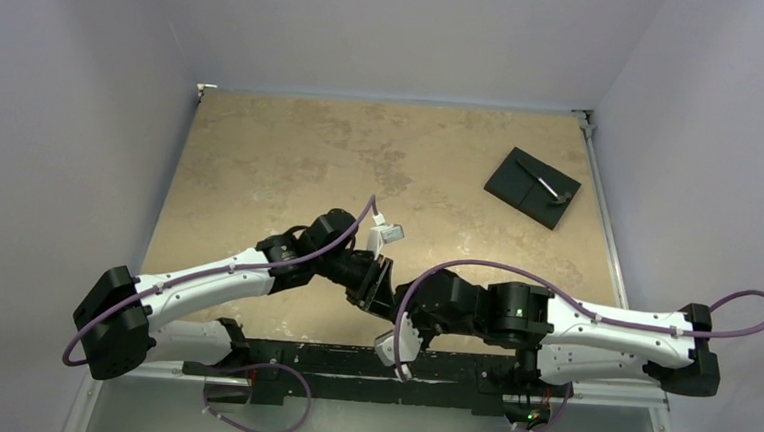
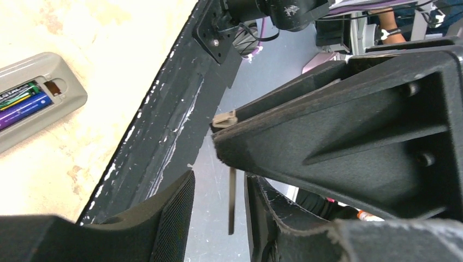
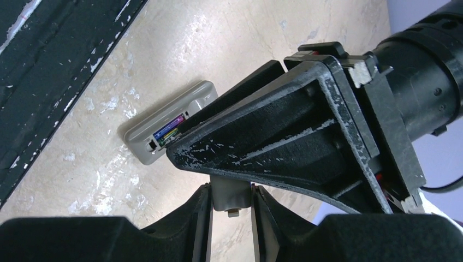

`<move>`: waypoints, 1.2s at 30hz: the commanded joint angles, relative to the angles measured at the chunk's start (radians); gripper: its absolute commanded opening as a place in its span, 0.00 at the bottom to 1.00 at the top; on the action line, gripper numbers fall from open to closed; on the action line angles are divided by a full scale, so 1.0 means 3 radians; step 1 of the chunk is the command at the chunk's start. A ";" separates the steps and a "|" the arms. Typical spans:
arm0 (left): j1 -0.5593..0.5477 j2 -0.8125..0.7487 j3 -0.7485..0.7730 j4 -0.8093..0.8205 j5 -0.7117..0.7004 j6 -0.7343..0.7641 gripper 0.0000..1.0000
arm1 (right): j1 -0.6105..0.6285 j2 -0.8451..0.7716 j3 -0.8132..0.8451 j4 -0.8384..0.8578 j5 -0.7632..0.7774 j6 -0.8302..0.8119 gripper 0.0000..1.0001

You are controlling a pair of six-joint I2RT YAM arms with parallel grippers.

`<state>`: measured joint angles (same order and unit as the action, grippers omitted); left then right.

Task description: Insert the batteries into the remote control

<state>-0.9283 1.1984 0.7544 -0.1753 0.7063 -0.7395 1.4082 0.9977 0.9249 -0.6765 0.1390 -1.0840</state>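
The remote control [image 2: 71, 95] lies grey back up on the tan table, its compartment uncovered. The batteries [image 2: 24, 103] sit inside it, bluish-purple with green stripes. In the right wrist view the remote [image 3: 139, 139] lies just beyond the crossed grippers, and the batteries [image 3: 170, 128] show in its bay. My right gripper [image 3: 231, 191] is shut on the narrow grey cover strip [image 3: 231, 197]. My left gripper [image 2: 219, 185] is open around that strip's thin edge [image 2: 231, 199], which hangs in the gap without touching either pad. In the top view both grippers meet low at the centre and hide the remote.
A black square plate [image 1: 532, 185] with a small tool on it lies at the back right. The black base rail [image 1: 349, 359] runs along the near table edge, close under both grippers. Walls enclose the table on three sides.
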 commanded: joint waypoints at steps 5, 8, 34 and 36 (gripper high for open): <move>0.0125 -0.0151 0.0069 -0.0229 -0.0316 0.0134 0.41 | 0.0024 -0.0113 -0.0092 0.0061 0.0108 0.0536 0.17; 0.0202 -0.0244 0.0090 -0.0408 -0.0519 0.0178 0.41 | 0.0025 -0.0125 -0.0107 0.0067 0.0128 0.0754 0.17; 0.0298 -0.0714 0.0084 -0.0790 -0.1610 -0.0038 0.40 | -0.0139 0.0367 -0.0062 0.0015 0.0213 0.2351 0.15; 0.0297 -0.0712 0.0032 -0.0700 -0.1501 -0.0092 0.39 | -0.0187 0.0361 -0.0066 0.0073 0.0177 0.2430 0.16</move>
<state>-0.8444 1.0039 0.7868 -0.4648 0.2070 -0.7231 1.3758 1.1156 0.8913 -0.7136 0.2157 -0.4423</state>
